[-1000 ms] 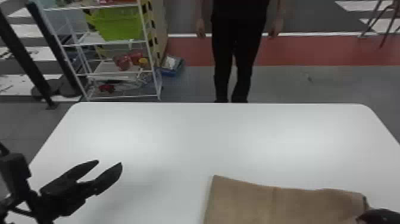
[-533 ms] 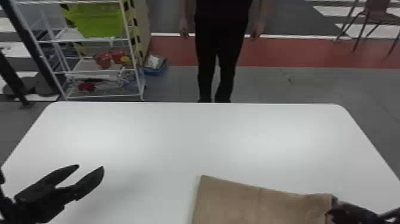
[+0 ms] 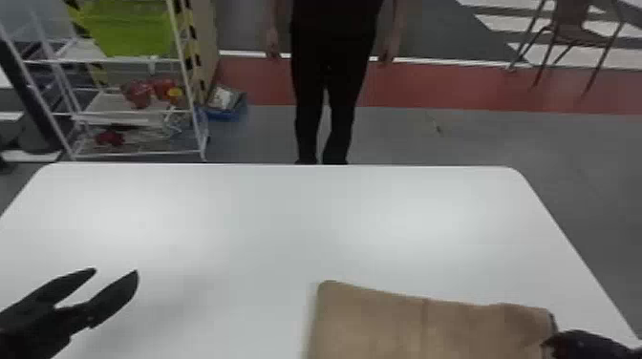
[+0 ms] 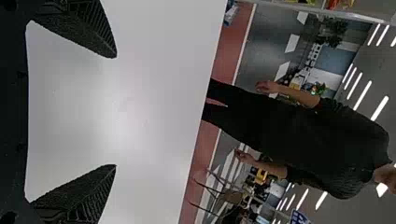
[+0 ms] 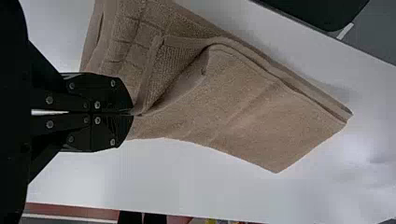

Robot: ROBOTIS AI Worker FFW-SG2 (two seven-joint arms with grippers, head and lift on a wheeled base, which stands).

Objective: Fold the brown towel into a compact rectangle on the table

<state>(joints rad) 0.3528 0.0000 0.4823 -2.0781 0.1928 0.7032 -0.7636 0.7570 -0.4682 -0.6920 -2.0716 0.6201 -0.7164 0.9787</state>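
Note:
The brown towel (image 3: 430, 324) lies partly folded at the table's near edge, right of centre in the head view. At its right end is my right gripper (image 3: 549, 341). In the right wrist view, the right gripper (image 5: 133, 113) is shut on an edge of the brown towel (image 5: 252, 116), whose layers and a turned-up flap show beside the fingers. Well to the left of the towel, my left gripper (image 3: 117, 272) stands open above the table with nothing between its fingers; the left wrist view shows the left gripper (image 4: 116, 112) spread wide over bare white surface.
The white table (image 3: 267, 219) stretches away beyond the towel. Past its far edge are a person standing, a white shelf rack (image 3: 129, 155) with a green bin (image 3: 133, 28), a blue box (image 3: 224, 112) on the floor and a chair (image 3: 568, 28) at the far right.
The head view has shifted, so table and towel sit farther left in it. More of my right gripper shows at the towel's right end. My left gripper has stayed open.

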